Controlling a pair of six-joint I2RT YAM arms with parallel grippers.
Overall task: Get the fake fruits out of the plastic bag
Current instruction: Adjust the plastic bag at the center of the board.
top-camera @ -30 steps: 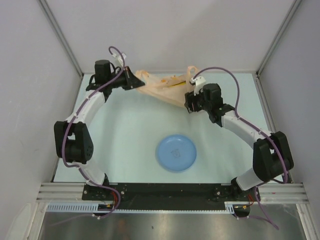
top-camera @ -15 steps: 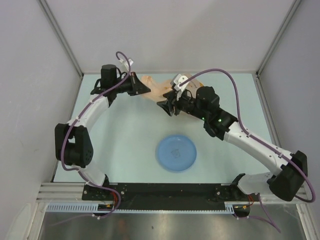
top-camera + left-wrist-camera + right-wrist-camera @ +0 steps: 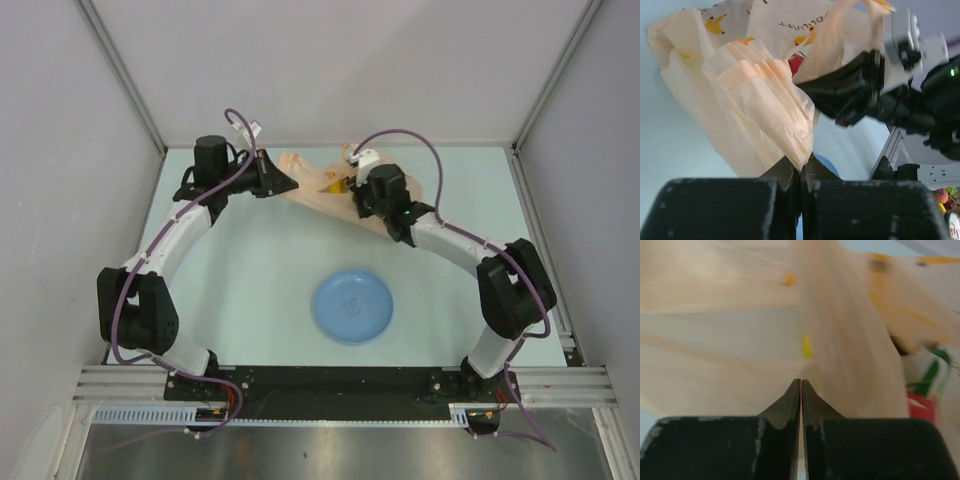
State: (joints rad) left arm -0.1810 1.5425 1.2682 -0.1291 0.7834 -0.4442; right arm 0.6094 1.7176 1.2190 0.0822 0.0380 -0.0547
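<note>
The peach plastic bag point(image 3: 318, 182) lies at the back of the table, stretched between both grippers. My left gripper point(image 3: 287, 183) is shut on its left end; in the left wrist view the film point(image 3: 755, 105) bunches into the closed tips point(image 3: 801, 169). My right gripper point(image 3: 352, 196) is at about the bag's middle, jaws shut point(image 3: 801, 384) with their tips in the film point(image 3: 740, 340). Part of the print, red with green tips point(image 3: 921, 399), shows on the bag, also as a red patch point(image 3: 796, 64). Fruits show at the lower right edge of the left wrist view.
A round blue plate point(image 3: 352, 306) sits on the table in front of the bag, between the two arms. Grey walls close in the back and both sides.
My right gripper moved left along the bag, then partway back, to about its middle, and closed from open. The left gripper kept its hold and barely shifted.
</note>
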